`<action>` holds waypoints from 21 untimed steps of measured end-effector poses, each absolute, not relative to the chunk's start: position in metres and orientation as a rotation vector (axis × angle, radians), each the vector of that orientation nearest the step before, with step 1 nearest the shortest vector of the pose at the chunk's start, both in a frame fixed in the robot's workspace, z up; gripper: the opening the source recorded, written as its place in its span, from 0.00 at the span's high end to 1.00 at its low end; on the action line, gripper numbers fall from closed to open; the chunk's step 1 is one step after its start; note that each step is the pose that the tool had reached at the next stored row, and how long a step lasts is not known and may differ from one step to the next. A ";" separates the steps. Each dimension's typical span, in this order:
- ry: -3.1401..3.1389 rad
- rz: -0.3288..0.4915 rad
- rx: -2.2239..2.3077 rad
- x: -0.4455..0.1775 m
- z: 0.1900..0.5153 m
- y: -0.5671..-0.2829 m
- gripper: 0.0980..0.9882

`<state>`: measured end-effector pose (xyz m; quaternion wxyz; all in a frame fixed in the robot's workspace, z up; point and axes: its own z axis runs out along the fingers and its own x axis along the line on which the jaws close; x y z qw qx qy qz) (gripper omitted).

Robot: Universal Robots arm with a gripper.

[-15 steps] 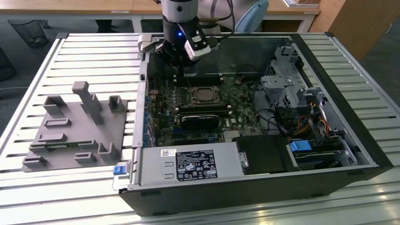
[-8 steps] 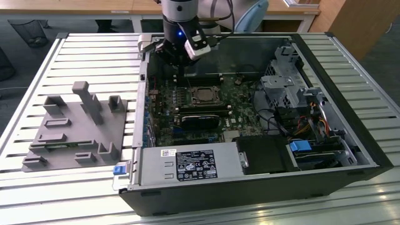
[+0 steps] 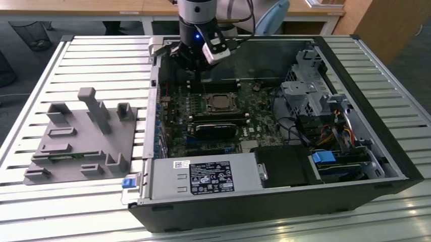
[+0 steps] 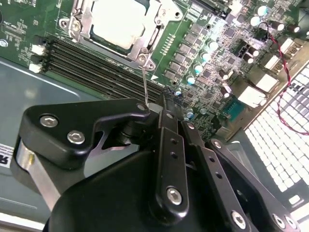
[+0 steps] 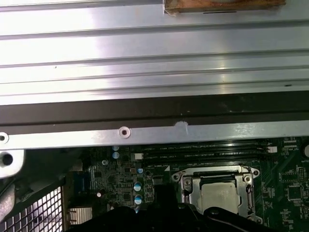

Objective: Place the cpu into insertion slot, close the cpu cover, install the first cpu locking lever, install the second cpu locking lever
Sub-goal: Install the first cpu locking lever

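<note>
The cpu (image 4: 118, 21) lies flat in the insertion slot on the green board, silvery top up. The cpu cover (image 4: 79, 24) is down around it as a silver frame. A thin wire locking lever (image 4: 145, 82) rises from the cover's corner to my gripper (image 4: 153, 105), whose fingers look shut on the lever's free end. In the exterior view the gripper (image 3: 194, 70) hangs over the far side of the open case, just beyond the cpu (image 3: 219, 103). The first wrist view has the cpu (image 5: 219, 195) and the cover (image 5: 186, 188) below the case wall.
Black memory slots (image 4: 96, 63) run beside the socket. A black heatsink block (image 3: 215, 130), the power supply (image 3: 202, 176) and a drive cage (image 3: 310, 96) fill the case. A grey fixture (image 3: 81, 136) stands on the slatted table at the exterior view's left.
</note>
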<state>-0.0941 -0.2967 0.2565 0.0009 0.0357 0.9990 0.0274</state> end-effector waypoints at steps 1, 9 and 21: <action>3.136 0.086 0.112 -0.093 0.256 -0.297 0.99; 3.136 0.086 0.112 -0.086 0.256 -0.297 0.99; 3.137 0.086 0.112 -0.065 0.254 -0.297 0.99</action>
